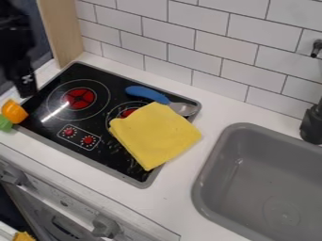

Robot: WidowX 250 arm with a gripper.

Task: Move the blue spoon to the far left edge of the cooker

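Note:
At the upper left of the camera view, the black gripper (26,84) hangs over the cooker's left edge, well to the left of the spoon. The blue spoon (148,93) lies along the back right part of the black cooker (99,124), its blue handle pointing left. Its metal bowl is near the back right corner. A yellow cloth (156,135) is spread just in front of the spoon, against it or slightly over it; which one I cannot tell.
An orange object (14,111) and a green one (5,124) sit at the cooker's left front corner. A grey sink (207,175) is on the right, with a black faucet (311,124) behind it. White tiles and a wooden panel (61,30) stand behind.

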